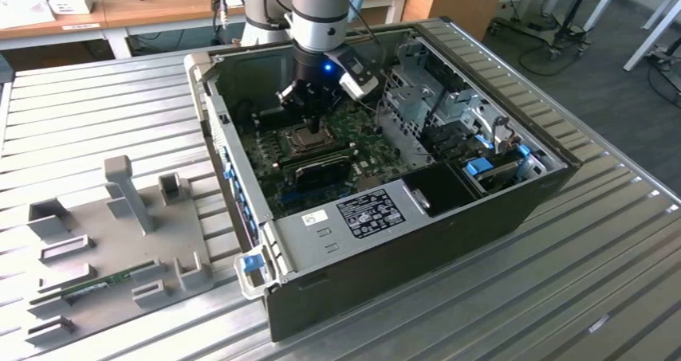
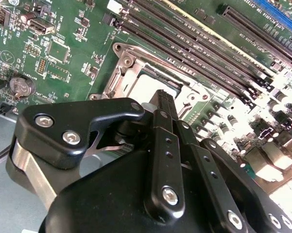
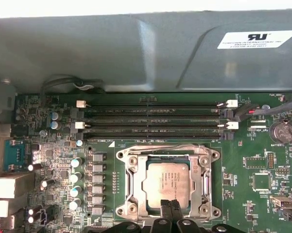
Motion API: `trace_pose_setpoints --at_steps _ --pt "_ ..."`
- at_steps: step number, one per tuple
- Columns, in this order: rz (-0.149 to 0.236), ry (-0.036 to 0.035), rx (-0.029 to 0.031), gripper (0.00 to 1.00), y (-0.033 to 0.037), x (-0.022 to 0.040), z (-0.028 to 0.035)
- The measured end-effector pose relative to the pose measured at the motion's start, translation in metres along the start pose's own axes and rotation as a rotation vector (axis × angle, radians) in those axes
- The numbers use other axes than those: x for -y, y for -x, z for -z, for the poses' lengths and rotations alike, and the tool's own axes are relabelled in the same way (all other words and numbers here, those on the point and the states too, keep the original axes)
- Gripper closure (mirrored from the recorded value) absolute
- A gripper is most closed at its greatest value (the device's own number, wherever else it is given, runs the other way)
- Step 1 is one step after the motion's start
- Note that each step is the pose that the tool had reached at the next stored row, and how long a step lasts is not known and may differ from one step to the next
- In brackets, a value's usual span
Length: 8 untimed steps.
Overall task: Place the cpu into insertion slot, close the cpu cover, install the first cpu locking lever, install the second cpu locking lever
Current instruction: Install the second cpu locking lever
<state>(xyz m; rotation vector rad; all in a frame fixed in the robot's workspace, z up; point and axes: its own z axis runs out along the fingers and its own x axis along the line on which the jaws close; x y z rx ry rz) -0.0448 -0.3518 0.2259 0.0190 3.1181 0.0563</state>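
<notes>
One white label (image 1: 371,213) on case, cpu (image 3: 166,181) under cpu cover (image 3: 136,187).

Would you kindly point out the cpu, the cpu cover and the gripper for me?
cpu (image 3: 166,181), first wrist view: middle of its metal top.
cpu cover (image 3: 131,180), first wrist view: one side bar of the frame.
gripper (image 3: 172,208), first wrist view: at its fingertips.

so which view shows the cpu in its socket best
The first wrist view: the square silver-topped cpu faces the camera, framed by the silvery metal cpu cover. In the second wrist view the black end effector hides most of it. The exterior view shows it small, beneath the arm.
</notes>
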Motion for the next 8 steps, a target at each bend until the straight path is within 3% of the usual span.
trace_pose_setpoints --at_steps 8 --pt "0.0 -0.0001 0.0 0.89 0.0 -0.0012 0.0"
